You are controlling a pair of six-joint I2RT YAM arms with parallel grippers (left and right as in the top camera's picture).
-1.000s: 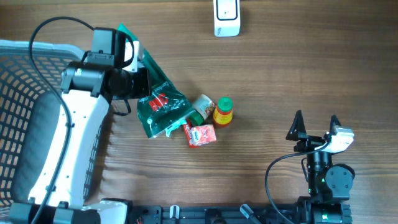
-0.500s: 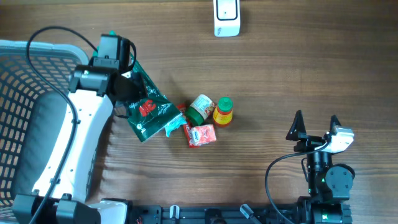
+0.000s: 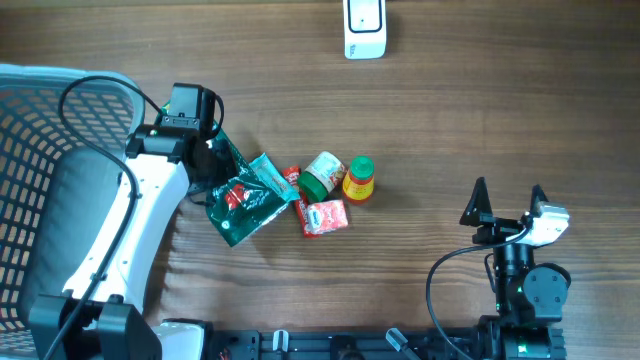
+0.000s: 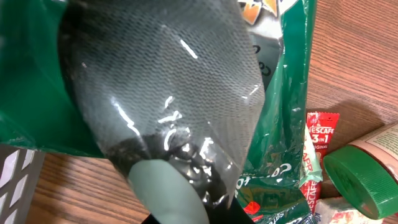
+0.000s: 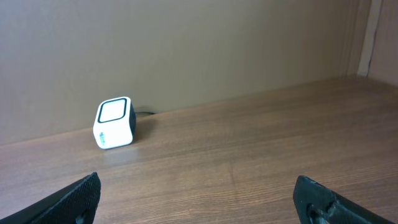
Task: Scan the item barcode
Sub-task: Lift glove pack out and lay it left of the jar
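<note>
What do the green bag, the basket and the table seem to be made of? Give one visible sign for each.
The green bag looks like thin glossy plastic film: it crinkles and shows glare. The basket is probably moulded plastic, pale and matt: an open lattice wall. The table is wood or wood-look laminate, satin: grain lines run along it.

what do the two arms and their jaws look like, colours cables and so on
The left arm has a long white shell with black joints and a black cable looping over it. The right arm is black with a small white block at the wrist, a thin black lead looping beside it, and black jaws tapering to points.
</note>
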